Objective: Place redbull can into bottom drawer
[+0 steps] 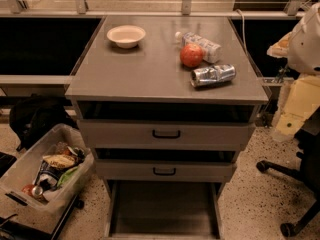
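The can (213, 75) lay on its side on the surface (145, 69) near an apple (192, 55), the bottom drawer (162, 204) stood open, and the claw (292, 114) hung at right, its jaws open.

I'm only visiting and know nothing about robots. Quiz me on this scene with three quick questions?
1. True or false: the redbull can stands upright on the cabinet top.
2. The bottom drawer is: A) pulled open, B) shut.
3. Fill in: the gripper hangs at the picture's ____ edge, apart from the can.
Key: 1 false, it lies on its side; 2 A; 3 right.
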You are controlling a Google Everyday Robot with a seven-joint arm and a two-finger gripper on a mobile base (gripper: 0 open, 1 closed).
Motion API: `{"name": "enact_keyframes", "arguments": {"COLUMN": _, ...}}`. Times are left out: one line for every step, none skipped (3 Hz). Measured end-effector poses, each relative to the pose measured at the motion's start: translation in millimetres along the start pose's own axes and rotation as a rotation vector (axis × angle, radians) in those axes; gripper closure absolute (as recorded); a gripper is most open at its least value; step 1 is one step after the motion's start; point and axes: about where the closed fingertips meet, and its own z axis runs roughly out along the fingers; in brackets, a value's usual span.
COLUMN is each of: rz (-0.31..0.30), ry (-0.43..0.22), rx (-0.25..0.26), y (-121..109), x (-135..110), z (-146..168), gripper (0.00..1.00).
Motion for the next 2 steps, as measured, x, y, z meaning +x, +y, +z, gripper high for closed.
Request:
{"name": "enact_keyframes", "arguments": {"rz": 0.000, "ry": 0.000, "rx": 0.000, "y": 0, "x": 0, "z": 0, "gripper": 0.00}}
{"name": "enact_keyframes", "arguments": {"rz": -0.018, "ry": -0.046, "rx": -0.025, "y": -64, "x": 4, "z": 58, "gripper": 0.00}}
